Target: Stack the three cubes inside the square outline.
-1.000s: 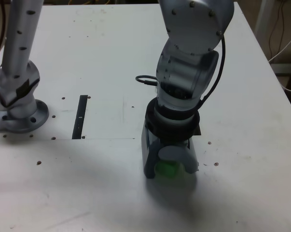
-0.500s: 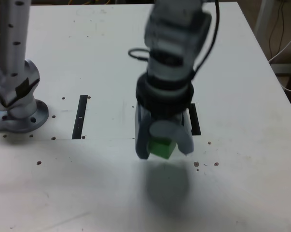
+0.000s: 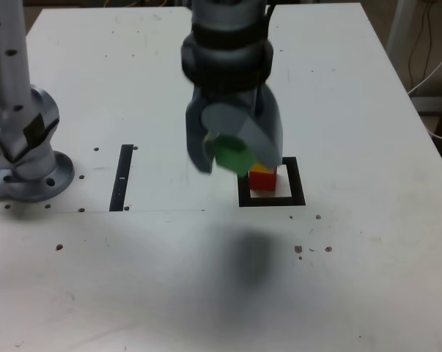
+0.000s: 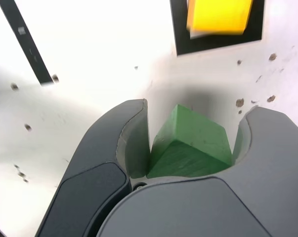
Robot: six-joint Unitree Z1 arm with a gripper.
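Two stacked cubes (image 3: 262, 178) inside the square outline (image 3: 271, 199), narrow strip (image 3: 123, 177) well to the exterior view's left.

The gripper (image 3: 231, 150), clamped on the green cube (image 3: 231, 153), hangs above the table (image 3: 367, 257) at ten o'clock of the square outline (image 3: 295, 179). Inside it the yellow cube (image 4: 219, 16) tops the red cube (image 3: 262, 180); open tabletop surrounds them.
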